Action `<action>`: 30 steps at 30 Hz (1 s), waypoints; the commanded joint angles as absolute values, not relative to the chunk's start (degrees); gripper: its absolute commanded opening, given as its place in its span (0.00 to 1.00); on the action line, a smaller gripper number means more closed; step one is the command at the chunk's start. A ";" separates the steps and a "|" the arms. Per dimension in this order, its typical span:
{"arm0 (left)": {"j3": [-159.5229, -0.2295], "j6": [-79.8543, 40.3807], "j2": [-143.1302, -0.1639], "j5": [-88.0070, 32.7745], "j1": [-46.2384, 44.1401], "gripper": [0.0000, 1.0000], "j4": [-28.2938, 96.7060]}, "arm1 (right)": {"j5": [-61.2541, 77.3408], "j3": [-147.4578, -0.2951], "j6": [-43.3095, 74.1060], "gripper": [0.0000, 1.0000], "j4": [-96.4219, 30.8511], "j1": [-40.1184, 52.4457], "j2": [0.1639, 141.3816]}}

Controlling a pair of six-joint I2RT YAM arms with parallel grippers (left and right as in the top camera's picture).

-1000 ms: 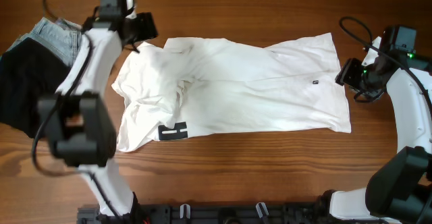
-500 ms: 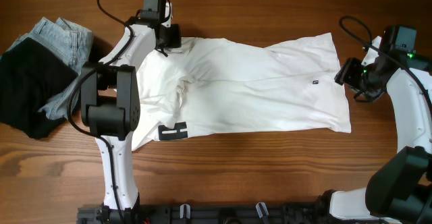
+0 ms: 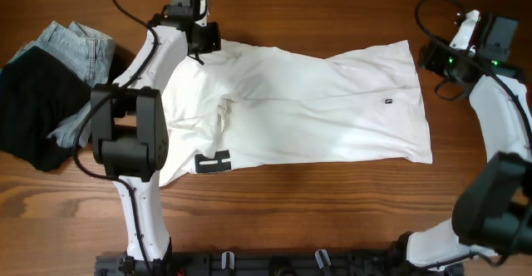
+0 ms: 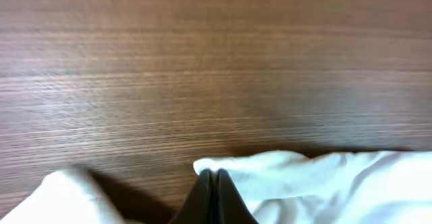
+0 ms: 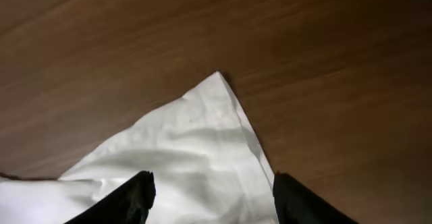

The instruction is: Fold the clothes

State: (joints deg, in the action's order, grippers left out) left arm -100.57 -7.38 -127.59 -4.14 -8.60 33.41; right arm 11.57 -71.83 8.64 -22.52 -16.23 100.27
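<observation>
Pinching T-shirt point(image 3: 307, 110), left fingers point(image 4: 201, 200)

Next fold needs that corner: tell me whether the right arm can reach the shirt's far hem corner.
Probably yes. The open right gripper hovers just over that corner of the shirt, with only bare table around it.

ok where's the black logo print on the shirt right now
In the overhead view, the logo print lies at the bottom-left edge of the white T-shirt, just right of the left arm.
</observation>
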 commanded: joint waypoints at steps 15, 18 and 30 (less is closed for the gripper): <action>-102.00 -11.40 -122.78 -2.92 -9.43 0.04 43.86 | 11.90 -72.40 10.68 0.59 0.47 -11.75 123.24; -101.82 -11.40 -122.78 -2.94 -9.43 0.04 44.80 | 10.02 -72.40 10.66 0.39 1.17 -11.75 123.33; -101.36 -11.40 -122.67 -2.92 -9.47 0.04 48.97 | 5.26 -72.44 12.73 0.04 -7.53 -13.39 110.83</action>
State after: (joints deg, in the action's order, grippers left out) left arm -100.88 -10.83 -125.12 -3.70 -9.28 48.01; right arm 7.60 -72.36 12.38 -6.63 -12.58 118.13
